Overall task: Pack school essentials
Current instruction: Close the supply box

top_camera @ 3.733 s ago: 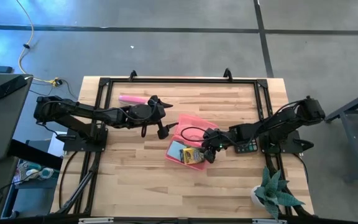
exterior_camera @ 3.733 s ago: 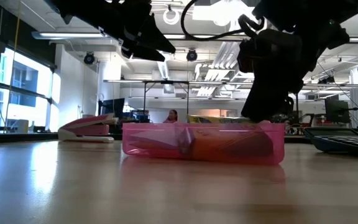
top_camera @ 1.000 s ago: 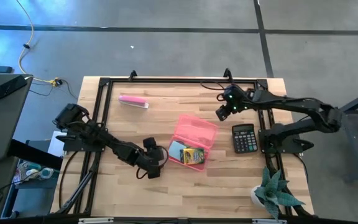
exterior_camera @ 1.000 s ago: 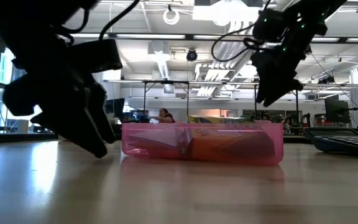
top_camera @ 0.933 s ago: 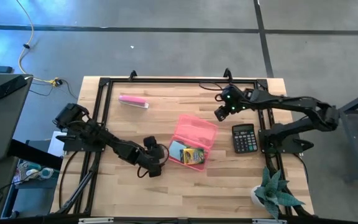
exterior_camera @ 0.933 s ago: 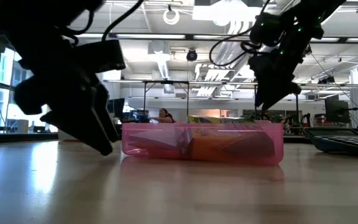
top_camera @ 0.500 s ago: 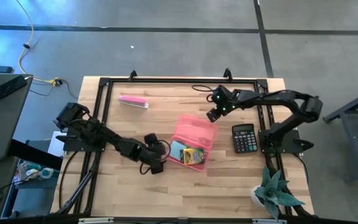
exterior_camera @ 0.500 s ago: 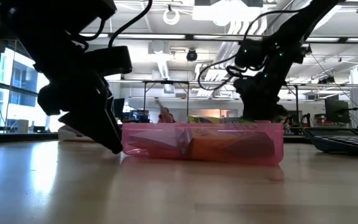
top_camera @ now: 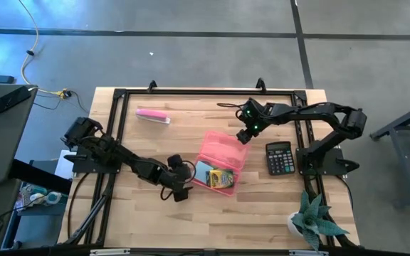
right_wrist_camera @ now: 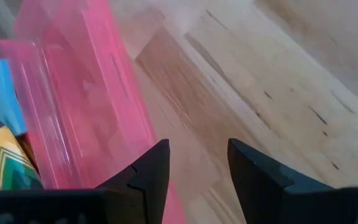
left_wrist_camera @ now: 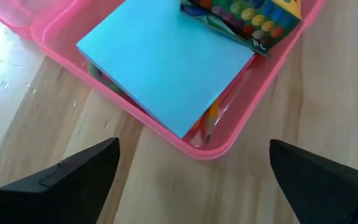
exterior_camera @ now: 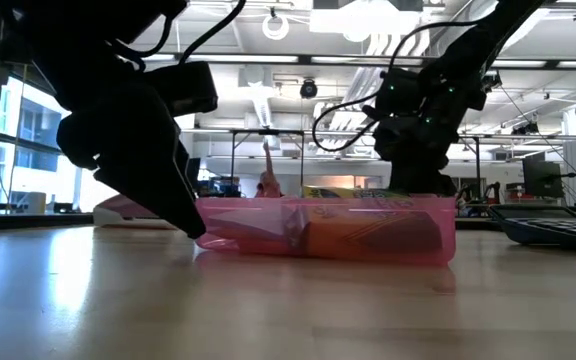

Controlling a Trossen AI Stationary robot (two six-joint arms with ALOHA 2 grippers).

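An open pink plastic box (top_camera: 206,186) lies mid-table, its lid (top_camera: 226,148) folded back toward the far right. Inside lie a light-blue note pad (left_wrist_camera: 166,68) and a small yellow-green box (top_camera: 222,178). My left gripper (top_camera: 184,188) stands open low at the box's near left corner (left_wrist_camera: 211,149), one finger on either side, touching nothing. My right gripper (top_camera: 241,136) is open by a narrow gap and points down at the lid's far right edge (right_wrist_camera: 114,81). In the low view it (exterior_camera: 413,175) stands behind the box (exterior_camera: 328,232). My right gripper comes at the lid from above on a slant. One finger (right_wrist_camera: 148,171) stands over the lid's outer edge (right_wrist_camera: 151,134) and the other over bare wood. I cannot tell whether it touches the lid.
A black calculator (top_camera: 280,158) lies right of the box, close to my right arm. A pink oblong bar (top_camera: 152,115) lies at the far left. A potted plant (top_camera: 313,222) stands at the near right corner. Bare wood lies along the near edge.
My right gripper has moved toward the table's far side until it stands at the lid's far right edge. Its finger gap looks unchanged. The box has stayed where it was.
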